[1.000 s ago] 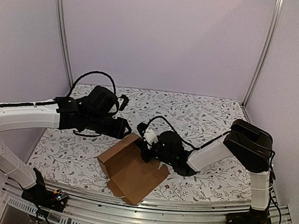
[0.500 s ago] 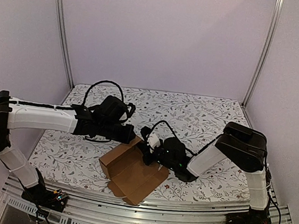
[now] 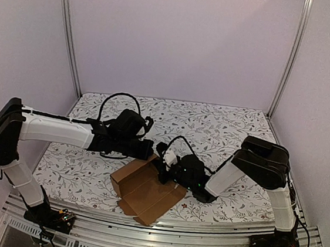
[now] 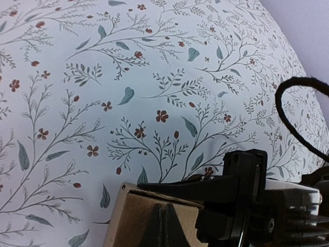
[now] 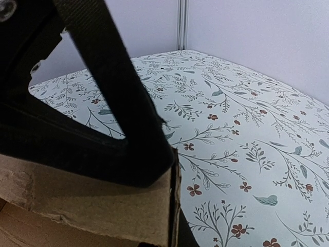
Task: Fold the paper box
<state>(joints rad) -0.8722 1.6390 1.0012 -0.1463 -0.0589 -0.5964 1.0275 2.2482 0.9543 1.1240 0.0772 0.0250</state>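
my right claw (image 3: 162,169) is clenched on a wall of the box (image 3: 144,193); my left claw (image 3: 147,152) is at its far corner, grip i cannot tell.

— What colour is shown by the paper box (image 3: 145,189)?
— Plain brown, unmarked, is seen under the black right end effector (image 3: 163,169).
— And the table (image 3: 223,127)?
— White, printed with grey-green leafy sprigs and small red flowers, as seen beyond the black left end effector (image 3: 148,151). The arms (image 3: 52,129) are cased in white and black.
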